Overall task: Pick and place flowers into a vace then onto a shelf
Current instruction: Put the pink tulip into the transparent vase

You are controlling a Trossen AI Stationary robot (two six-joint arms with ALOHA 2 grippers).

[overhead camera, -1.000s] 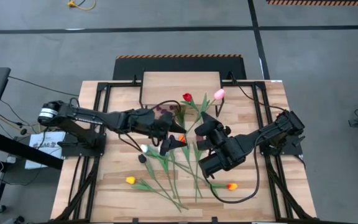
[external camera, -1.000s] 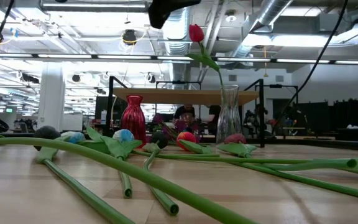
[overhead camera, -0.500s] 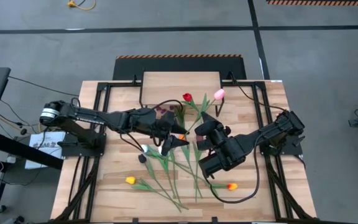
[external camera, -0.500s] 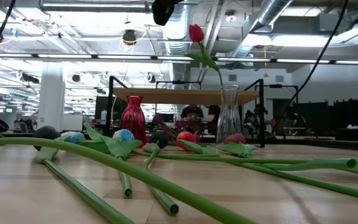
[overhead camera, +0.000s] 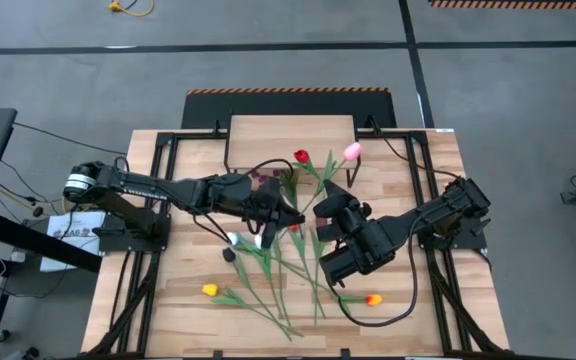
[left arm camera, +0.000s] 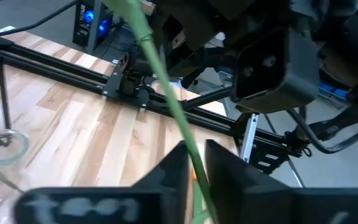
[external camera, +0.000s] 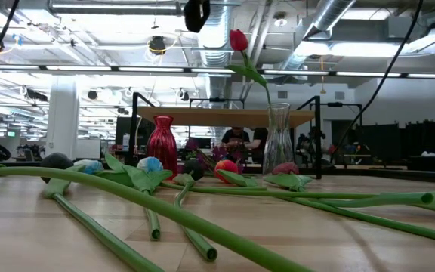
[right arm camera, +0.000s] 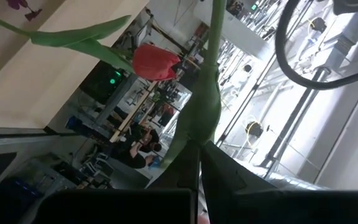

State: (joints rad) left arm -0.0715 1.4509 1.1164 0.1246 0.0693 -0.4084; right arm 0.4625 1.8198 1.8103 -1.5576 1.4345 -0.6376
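A pink tulip (overhead camera: 352, 152) is held in the air over the middle of the table. My right gripper (overhead camera: 326, 190) is shut on its stem nearer the head. My left gripper (overhead camera: 290, 218) is shut on what looks like the same stem lower down. A red tulip (external camera: 238, 39) stands with its stem in a clear glass vase (external camera: 278, 147). A red vase (external camera: 161, 143) stands on the table to its left. Several more flowers (overhead camera: 268, 270) lie flat on the planks. The shelf (overhead camera: 290, 130) stands at the far edge. My left gripper pinches the green stem (left arm camera: 188, 146) between its two fingers (left arm camera: 166, 177), coming about level from the table's left. The stem crosses the fingers and slants upward past them, clear of the table. My right gripper pinches a green stem (right arm camera: 205, 134) just below a leaf, between its two fingers (right arm camera: 229, 168), reaching from the table's right. The stem runs on beyond the fingertips, lifted clear of the table.
Yellow (overhead camera: 209, 290), orange (overhead camera: 373, 299), white (overhead camera: 232, 238) and black (overhead camera: 228, 254) tulips lie on the near half with crossed stems. A purple sprig (overhead camera: 263, 178) lies by the left arm. Black frame rails (overhead camera: 138, 250) run along both table sides. People sit beyond the table (external camera: 236, 138).
My left gripper has shut: its fingers stood wide apart on either side of the stem a second ago and now meet on it. Both arms have kept their places, and the pink tulip has stayed where it was.
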